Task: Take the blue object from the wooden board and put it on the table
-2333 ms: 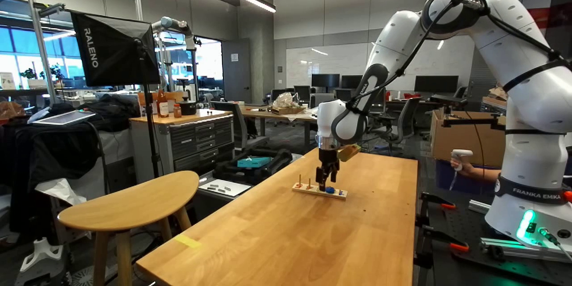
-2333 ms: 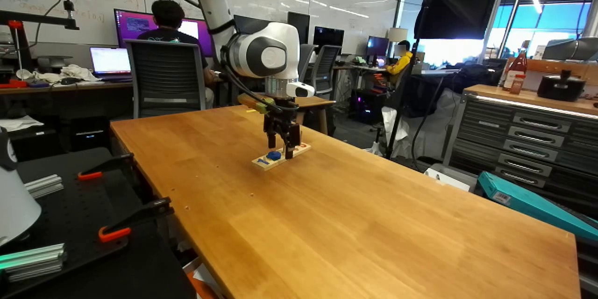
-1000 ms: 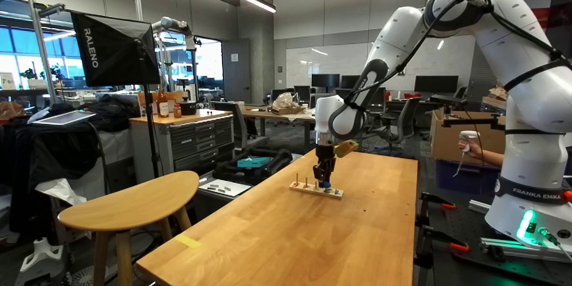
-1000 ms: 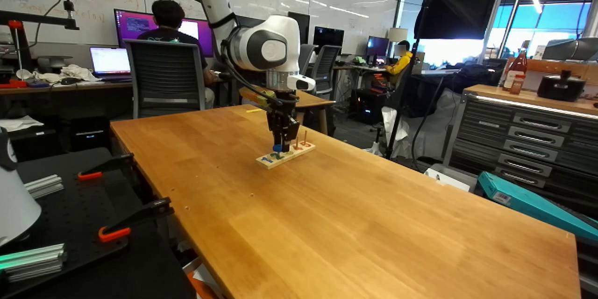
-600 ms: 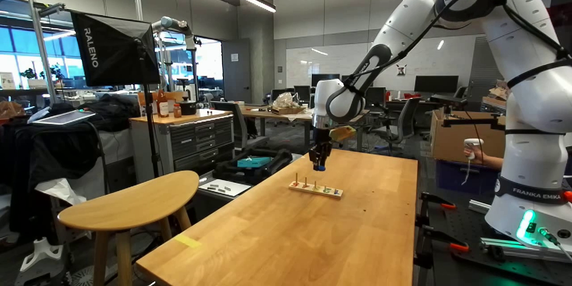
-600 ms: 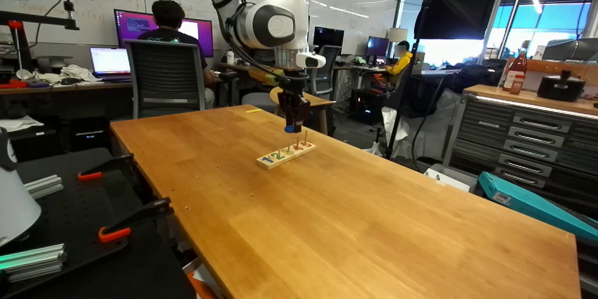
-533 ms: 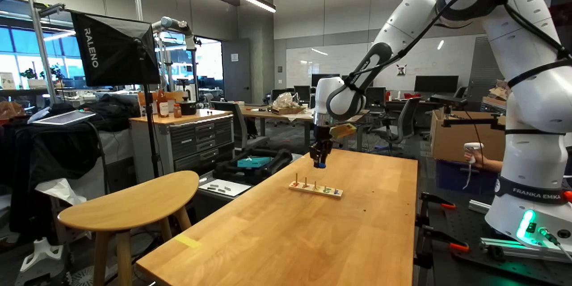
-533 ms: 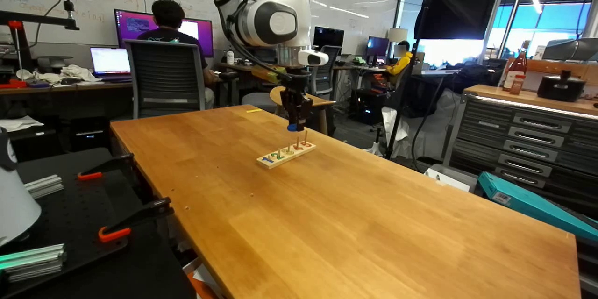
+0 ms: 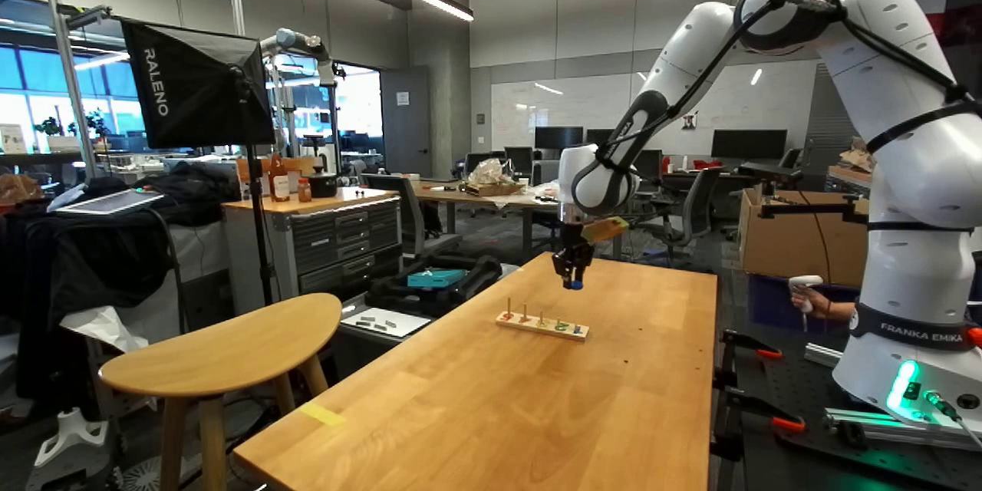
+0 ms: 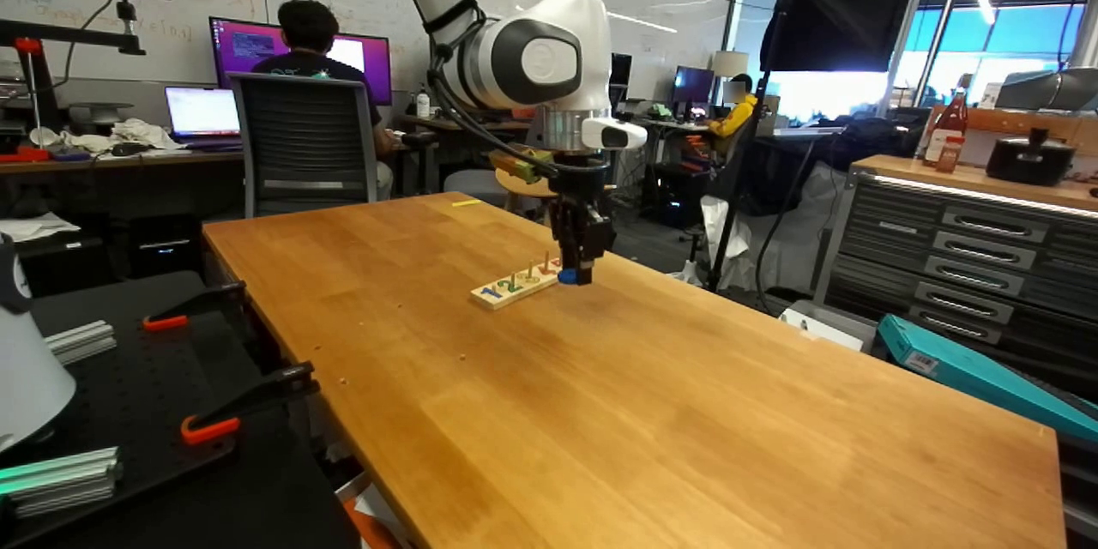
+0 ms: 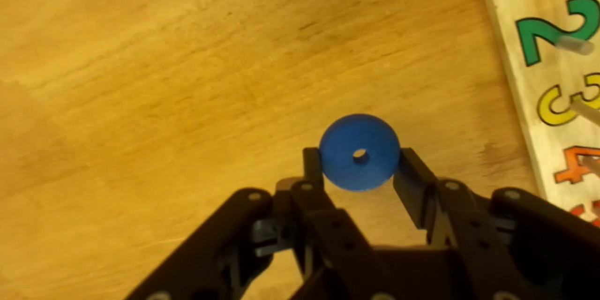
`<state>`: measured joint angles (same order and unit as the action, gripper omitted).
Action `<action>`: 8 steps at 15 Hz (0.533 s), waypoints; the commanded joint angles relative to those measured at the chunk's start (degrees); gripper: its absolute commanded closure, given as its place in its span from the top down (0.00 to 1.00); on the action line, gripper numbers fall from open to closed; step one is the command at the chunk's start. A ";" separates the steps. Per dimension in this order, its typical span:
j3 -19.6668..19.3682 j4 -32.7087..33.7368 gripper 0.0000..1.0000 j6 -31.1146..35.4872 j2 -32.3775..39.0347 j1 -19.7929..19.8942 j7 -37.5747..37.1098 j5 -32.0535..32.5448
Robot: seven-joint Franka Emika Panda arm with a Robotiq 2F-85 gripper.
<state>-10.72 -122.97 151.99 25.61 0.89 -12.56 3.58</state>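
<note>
A flat blue disc with a hole through its middle, the blue object (image 11: 359, 176), is pinched at its sides by the two dark fingertips of my gripper (image 11: 360, 161). It hangs over the table (image 9: 491, 399), beside the wooden board and off it; its exact height is hard to tell. In the wrist view the wooden board (image 11: 525, 84) runs along the right edge, with painted numbers and short pegs. Both exterior views show the wooden board (image 10: 506, 298) lying flat; in the second the held blue object (image 10: 567, 277) overlaps its far end.
Pegs (image 9: 509, 304) of differing height stand up from the board. Dark clamps (image 10: 206, 300) with orange tips grip the table's edge near the robot base. A wooden stool (image 9: 222, 345) and a metal drawer cabinet (image 9: 330, 238) stand beyond the table.
The gripper, earlier open over the board, closed on the blue object and raised it off its peg. Over the last half second it moved sideways off the board and somewhat lower.
</note>
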 commanded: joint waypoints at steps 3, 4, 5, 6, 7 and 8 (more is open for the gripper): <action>-1.47 1.58 0.36 -0.27 5.98 -0.26 -2.20 0.77; -1.56 1.54 0.57 -0.79 6.50 -0.31 -2.31 0.74; -1.57 1.64 0.69 -0.82 7.04 -0.48 -2.57 0.70; -1.10 1.45 0.74 -1.36 6.40 -0.40 -2.40 0.15; -0.60 1.23 0.83 -1.72 5.60 -0.52 -2.20 -0.15; 0.27 0.79 0.90 -2.33 3.47 -0.71 -1.53 -0.40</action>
<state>-11.32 -122.96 151.93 31.51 1.08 -13.75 3.67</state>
